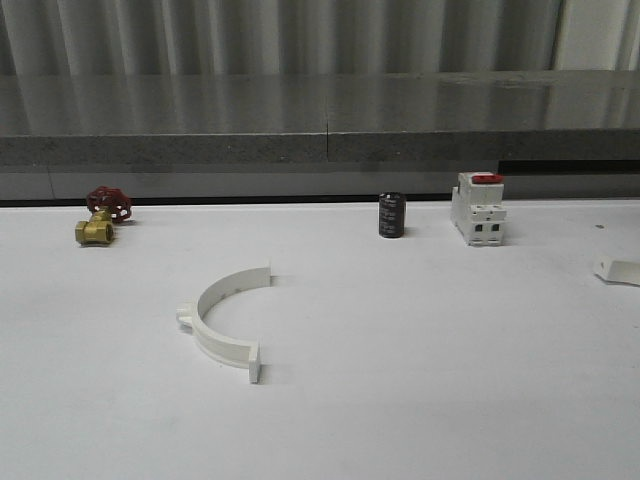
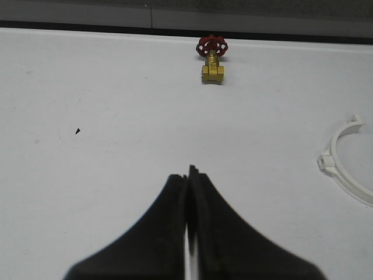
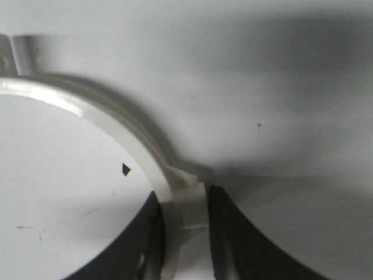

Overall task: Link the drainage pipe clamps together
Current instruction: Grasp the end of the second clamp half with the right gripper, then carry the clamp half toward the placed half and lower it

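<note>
One white drainage pipe clamp [image 1: 215,330] lies flat on the white table left of centre, its small lug pointing left; it also shows in the left wrist view [image 2: 344,175], off to the side of my left gripper [image 2: 187,175]. That gripper is shut with nothing in it, above bare table. A second clamp [image 3: 99,114] curves through the right wrist view. My right gripper [image 3: 183,216] is shut on it at the outer lug, one finger inside the band and one outside. In the front view a white end piece [image 1: 618,270] at the right edge looks like that clamp's tab.
A brass valve with a red handwheel [image 1: 100,218] sits at the back left. A black cylinder [image 1: 391,215] and a white boxy switch with a red top [image 1: 478,208] stand at the back right. A grey ledge [image 1: 320,130] runs behind the table.
</note>
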{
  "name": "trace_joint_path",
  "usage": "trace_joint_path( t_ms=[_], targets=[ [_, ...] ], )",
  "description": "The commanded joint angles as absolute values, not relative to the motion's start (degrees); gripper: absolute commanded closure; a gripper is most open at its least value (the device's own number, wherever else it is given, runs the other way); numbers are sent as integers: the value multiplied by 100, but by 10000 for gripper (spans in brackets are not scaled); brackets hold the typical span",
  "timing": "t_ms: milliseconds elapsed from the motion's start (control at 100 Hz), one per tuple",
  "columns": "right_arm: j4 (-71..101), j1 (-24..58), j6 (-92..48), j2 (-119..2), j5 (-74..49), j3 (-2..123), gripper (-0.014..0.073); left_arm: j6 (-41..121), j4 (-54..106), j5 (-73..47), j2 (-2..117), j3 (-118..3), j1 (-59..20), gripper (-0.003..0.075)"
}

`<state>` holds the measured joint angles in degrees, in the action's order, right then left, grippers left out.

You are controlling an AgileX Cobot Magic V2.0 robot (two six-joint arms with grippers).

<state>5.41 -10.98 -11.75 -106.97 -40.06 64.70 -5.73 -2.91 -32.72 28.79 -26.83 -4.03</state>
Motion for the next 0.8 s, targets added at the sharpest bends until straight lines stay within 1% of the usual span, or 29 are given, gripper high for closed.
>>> trace_joint_path(
  t_ms=[0, 110, 190, 330, 410, 530, 660, 790],
  targets=[
    [564, -1130, -1210, -10435, -3983, 6662, 506, -592, -290, -2876, 2890, -2836, -387, 741],
    [850, -1100, -1158, -10428, -4057, 6766, 503, -592, -290, -2876, 2890, -2836, -387, 741],
    [1129, -1051, -863, -10343, -4114, 6829, 492, -592, -290, -2876, 2890, -2836, -387, 741],
    [1113, -606, -343, -10041, -4190, 6829, 492, -592, -290, -2876, 2890, -2836, -387, 741],
    [1006, -106, 0, -9860, -4146, 6829, 492, -592, -290, -2876, 2890, -2836, -387, 741],
    [523, 806, 1057, -9672, -3894, 6851, 492, -592, -290, -2876, 2890, -2836, -387, 741],
    [-307, 1797, 2881, -9709, -3655, 6870, 493, -592, -290, -2876, 2890, -2836, -387, 741],
    [-1184, 2572, 4352, -9826, -3604, 6870, 493, -592, -290, -2876, 2890, -2836, -387, 741]
  ],
)
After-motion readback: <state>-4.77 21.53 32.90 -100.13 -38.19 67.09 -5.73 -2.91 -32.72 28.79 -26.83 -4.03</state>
